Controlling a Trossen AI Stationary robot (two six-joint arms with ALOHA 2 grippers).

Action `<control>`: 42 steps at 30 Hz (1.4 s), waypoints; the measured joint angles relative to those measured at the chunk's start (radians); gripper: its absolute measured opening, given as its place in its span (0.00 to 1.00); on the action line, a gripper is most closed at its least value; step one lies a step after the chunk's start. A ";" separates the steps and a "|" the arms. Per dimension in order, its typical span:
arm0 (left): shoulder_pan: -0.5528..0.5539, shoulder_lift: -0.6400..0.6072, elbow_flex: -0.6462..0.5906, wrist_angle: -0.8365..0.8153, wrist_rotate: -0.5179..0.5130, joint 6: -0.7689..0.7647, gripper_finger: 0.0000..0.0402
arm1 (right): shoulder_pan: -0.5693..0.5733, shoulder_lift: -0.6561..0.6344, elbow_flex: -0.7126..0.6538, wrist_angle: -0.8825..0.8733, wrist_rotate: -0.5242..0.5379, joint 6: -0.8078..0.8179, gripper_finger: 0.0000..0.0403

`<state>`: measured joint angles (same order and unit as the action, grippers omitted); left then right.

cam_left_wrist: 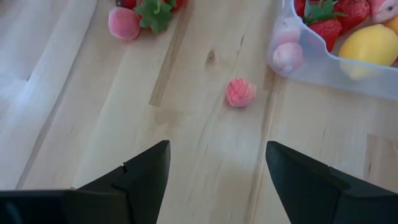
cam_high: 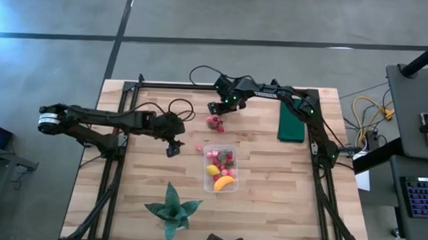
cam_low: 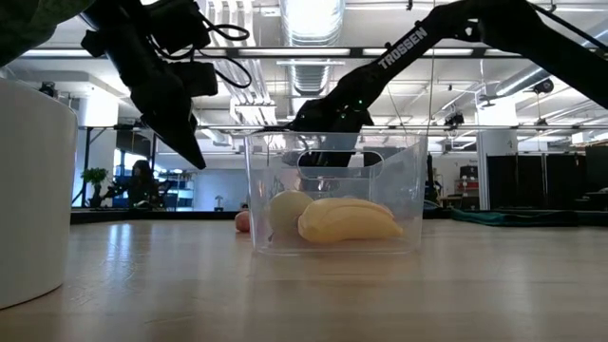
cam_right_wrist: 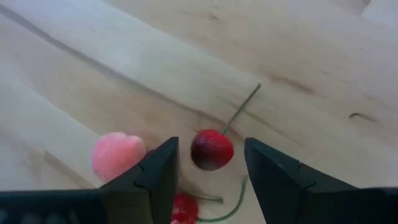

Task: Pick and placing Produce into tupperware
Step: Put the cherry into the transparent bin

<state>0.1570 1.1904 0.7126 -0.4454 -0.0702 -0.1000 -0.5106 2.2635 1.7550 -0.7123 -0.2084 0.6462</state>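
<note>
Right wrist view: right hand spread astride red cherry, pick step; next, pinch, carry to tupperware. Left hand spread, hovering over bench.

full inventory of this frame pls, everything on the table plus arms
tupperware: 1, clear, table centre
banana: 1, yellow-orange, in tupperware
lemon: 1, yellow, in tupperware
strawberries: several, red, in tupperware
loose pink piece: 1, on wood beside tupperware
cherry: 1, dark red, stemmed, between right fingers
loose fruit cluster: red-pink, far of tupperware
plant: 1, green, near edge
flat rectangle: 1, dark green, right
left end effector: open, above wood left of pink piece
right end effector: around cherry
</note>
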 joint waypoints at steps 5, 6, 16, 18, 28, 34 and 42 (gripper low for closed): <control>0.000 0.000 0.000 0.000 -0.015 0.001 0.62 | 0.000 0.000 0.000 -0.001 0.001 -0.001 0.41; 0.000 0.000 0.000 0.000 -0.015 0.001 0.62 | 0.000 0.000 0.000 0.001 0.001 -0.004 0.40; 0.001 0.000 -0.004 -0.002 -0.015 0.005 0.62 | 0.000 0.000 0.000 0.016 0.001 -0.011 0.27; 0.001 0.000 -0.005 -0.008 -0.015 0.004 0.62 | 0.000 0.000 -0.001 0.016 0.001 -0.011 0.26; 0.001 0.000 -0.006 -0.008 -0.015 0.001 0.62 | 0.002 -0.002 -0.007 0.010 0.000 -0.015 0.24; 0.001 0.000 -0.006 -0.008 -0.015 0.000 0.62 | 0.018 -0.051 -0.007 -0.044 -0.048 -0.104 0.21; 0.001 0.000 -0.006 -0.006 -0.014 -0.026 0.62 | 0.152 -0.263 -0.004 -0.212 -0.054 -0.297 0.22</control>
<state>0.1577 1.1908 0.7063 -0.4517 -0.0846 -0.1261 -0.3584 2.0009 1.7505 -0.9246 -0.2620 0.3489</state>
